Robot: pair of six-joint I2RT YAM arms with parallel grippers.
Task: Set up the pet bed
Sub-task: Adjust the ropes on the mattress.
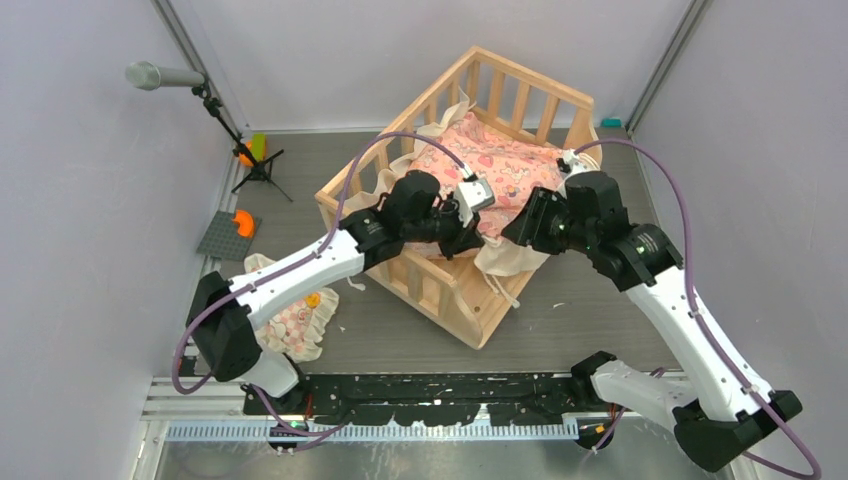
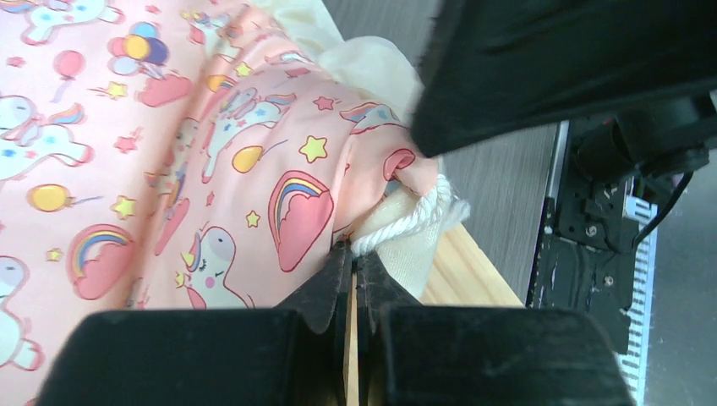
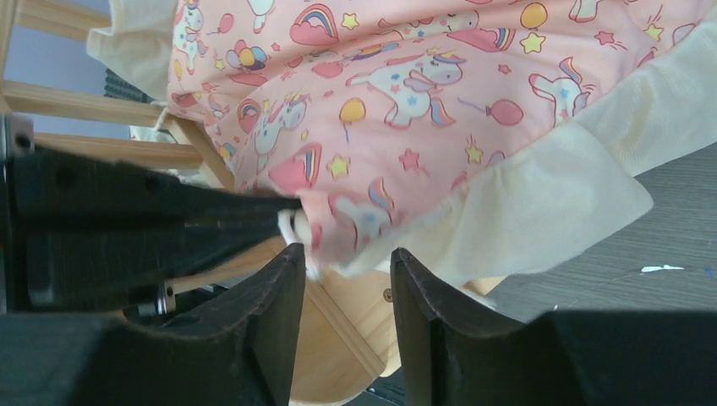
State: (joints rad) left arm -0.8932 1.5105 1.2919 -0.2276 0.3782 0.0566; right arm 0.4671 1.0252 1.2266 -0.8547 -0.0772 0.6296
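The pet bed [image 1: 455, 290] is a pale wooden slatted crib standing skewed at mid-table. The pink unicorn-print cushion [image 1: 500, 170] lies inside it, and its cream frill hangs over the open near right edge. My left gripper [image 1: 468, 238] is at the cushion's near corner. In the left wrist view the gripper [image 2: 353, 254] is shut, pinching the cushion [image 2: 169, 169] at its white cord [image 2: 406, 222] above the wooden rail [image 2: 469, 271]. My right gripper [image 3: 347, 258] is open, its jaws either side of the same corner of the cushion [image 3: 406, 101]. It shows in the top view [image 1: 512, 232] too.
A small frilled pillow [image 1: 295, 325] lies on the table at the left, partly under the left arm. A microphone stand [image 1: 250, 165] and orange items [image 1: 245, 150] sit at the back left. A grey plate [image 1: 225, 238] holds an orange piece. Grey walls enclose both sides.
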